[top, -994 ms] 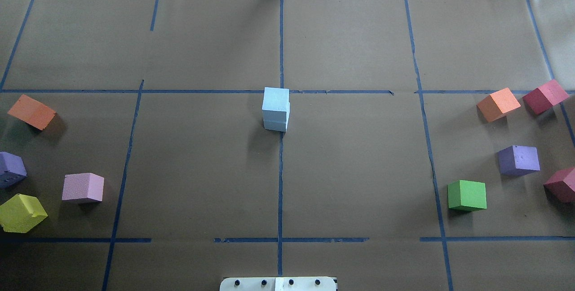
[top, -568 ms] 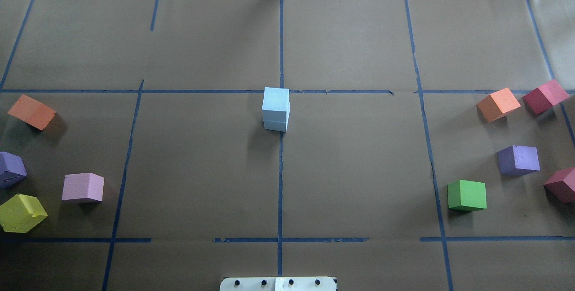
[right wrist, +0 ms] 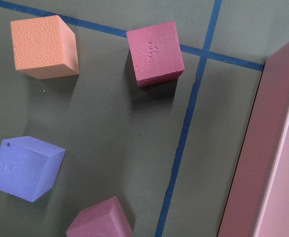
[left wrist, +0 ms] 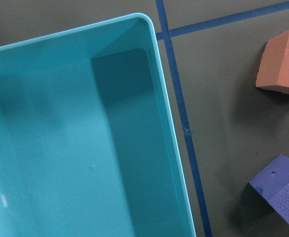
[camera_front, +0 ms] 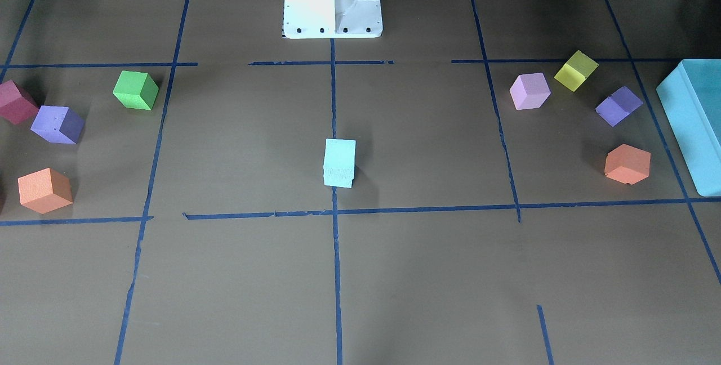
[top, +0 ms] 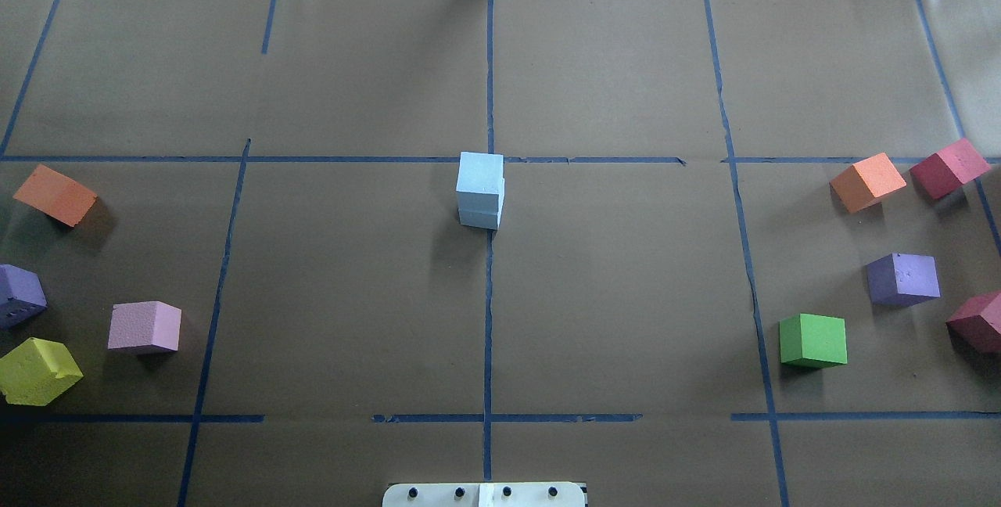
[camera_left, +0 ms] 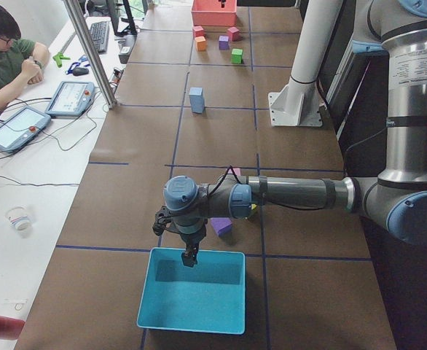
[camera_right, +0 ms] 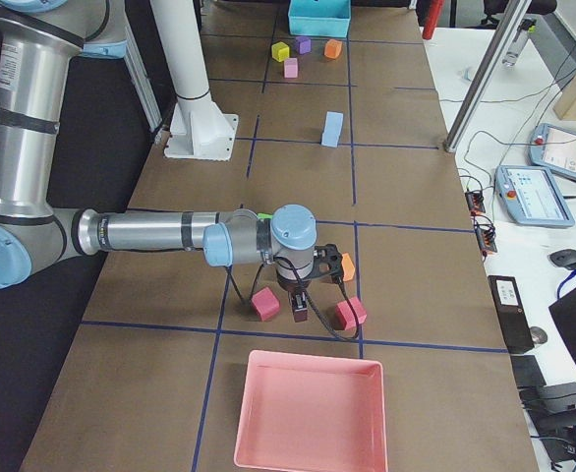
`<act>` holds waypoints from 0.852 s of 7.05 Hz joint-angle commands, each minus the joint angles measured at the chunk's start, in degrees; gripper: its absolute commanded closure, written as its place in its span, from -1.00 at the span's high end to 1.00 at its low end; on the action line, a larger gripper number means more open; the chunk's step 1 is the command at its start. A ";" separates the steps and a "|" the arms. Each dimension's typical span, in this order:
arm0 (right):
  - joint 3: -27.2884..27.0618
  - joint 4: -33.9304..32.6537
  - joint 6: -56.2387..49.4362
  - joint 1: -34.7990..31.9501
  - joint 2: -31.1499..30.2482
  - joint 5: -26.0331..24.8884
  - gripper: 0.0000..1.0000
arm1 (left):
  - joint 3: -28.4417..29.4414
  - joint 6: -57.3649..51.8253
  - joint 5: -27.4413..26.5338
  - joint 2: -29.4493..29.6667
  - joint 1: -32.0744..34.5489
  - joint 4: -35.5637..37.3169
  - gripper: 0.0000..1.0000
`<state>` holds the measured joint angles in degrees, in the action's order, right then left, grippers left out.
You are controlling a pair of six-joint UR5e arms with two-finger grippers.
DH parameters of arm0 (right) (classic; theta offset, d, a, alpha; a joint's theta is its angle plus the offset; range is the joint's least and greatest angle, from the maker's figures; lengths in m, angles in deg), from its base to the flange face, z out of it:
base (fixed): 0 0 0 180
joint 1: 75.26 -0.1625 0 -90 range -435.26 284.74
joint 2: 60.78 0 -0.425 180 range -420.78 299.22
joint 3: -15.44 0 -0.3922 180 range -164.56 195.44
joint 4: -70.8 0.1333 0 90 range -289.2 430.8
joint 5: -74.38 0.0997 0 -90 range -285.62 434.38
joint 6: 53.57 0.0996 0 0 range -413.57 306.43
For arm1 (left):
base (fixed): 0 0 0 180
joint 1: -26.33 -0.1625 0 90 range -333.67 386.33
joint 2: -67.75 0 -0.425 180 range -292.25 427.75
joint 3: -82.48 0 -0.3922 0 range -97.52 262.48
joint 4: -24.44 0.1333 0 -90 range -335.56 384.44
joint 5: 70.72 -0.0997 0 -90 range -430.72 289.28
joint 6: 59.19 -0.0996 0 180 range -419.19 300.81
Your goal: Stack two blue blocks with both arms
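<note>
Nothing moved: 2 blue blocks [top: 480,190] stay stacked; cannot tell either jaws' opening.

Two blue blocks [top: 480,178] [top: 478,217], nine other coloured cubes [top: 813,341], two arms [camera_left: 294,193] [camera_right: 150,233], one teal box [camera_left: 192,302], one pink tray [camera_right: 308,413]

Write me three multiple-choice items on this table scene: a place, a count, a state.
1. Where do the blue blocks stand?
A. on the centre tape line
B. far to one side
C. at a far corner
2. How many orange cubes are on the table?
A. one
B. two
C. four
3. How are the blue blocks arranged?
A. side by side
B. one held aloft
C. stacked, untouched
1 A: they stand on the middle line.
2 B: one lies at each side.
3 C: one sits on the other; the left claw and right claw hang at the table's ends.
</note>
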<state>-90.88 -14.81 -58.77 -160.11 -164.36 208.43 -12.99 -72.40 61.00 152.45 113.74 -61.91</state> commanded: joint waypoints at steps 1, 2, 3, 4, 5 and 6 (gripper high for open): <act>0.06 0.00 0.02 0.03 -0.04 0.15 1.00 | -0.15 -0.33 -0.06 -1.19 -0.05 -0.04 1.00; 0.06 0.00 0.02 0.03 0.04 0.15 1.00 | -0.41 -0.33 0.03 -1.20 -0.05 -0.04 1.00; 0.06 0.00 0.02 0.03 0.05 0.15 1.00 | -0.50 -0.33 -0.06 -1.11 -0.05 -0.31 1.00; 0.06 0.00 0.02 0.03 0.05 0.15 1.00 | -0.50 -0.24 -0.06 -1.11 -0.05 -0.40 1.00; 0.06 0.00 0.02 0.12 0.05 0.15 1.00 | -0.42 -0.24 0.03 -1.11 -0.05 -0.40 1.00; 0.06 0.00 0.02 0.12 0.05 0.07 1.00 | -0.50 -0.24 0.03 -1.11 -0.13 -0.48 1.00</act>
<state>-90.82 -14.81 -58.75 -160.02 -164.32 208.57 -13.45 -72.65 61.00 151.33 113.66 -62.31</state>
